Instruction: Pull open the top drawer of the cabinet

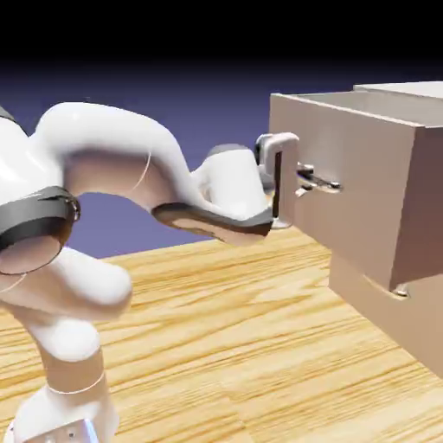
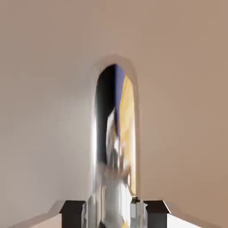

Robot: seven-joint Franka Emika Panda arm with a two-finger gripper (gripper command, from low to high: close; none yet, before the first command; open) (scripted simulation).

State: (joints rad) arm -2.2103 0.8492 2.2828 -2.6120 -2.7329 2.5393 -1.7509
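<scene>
The top drawer (image 1: 355, 195) of the beige cabinet (image 1: 433, 329) stands pulled out well past the lower drawer's front. Its slim metallic bar handle (image 1: 322, 182) sticks out toward my gripper (image 1: 311, 180), whose fingers reach around it from the exterior view's left. In the hand view the shiny handle (image 2: 113, 169) runs up the middle between my two dark fingertips (image 2: 73, 213), against the drawer's flat beige front (image 2: 44, 111). No clear gap shows on either side of the bar, so the gripper (image 2: 114, 214) stands closed around the handle, clamped on it.
The lower drawer (image 1: 381, 316) sits closed beneath, its own handle (image 1: 400, 292) just under the open drawer's bottom edge. The wooden table (image 1: 225, 346) stretches in front of the cabinet. My white arm (image 1: 112, 164) arches in from the lower left.
</scene>
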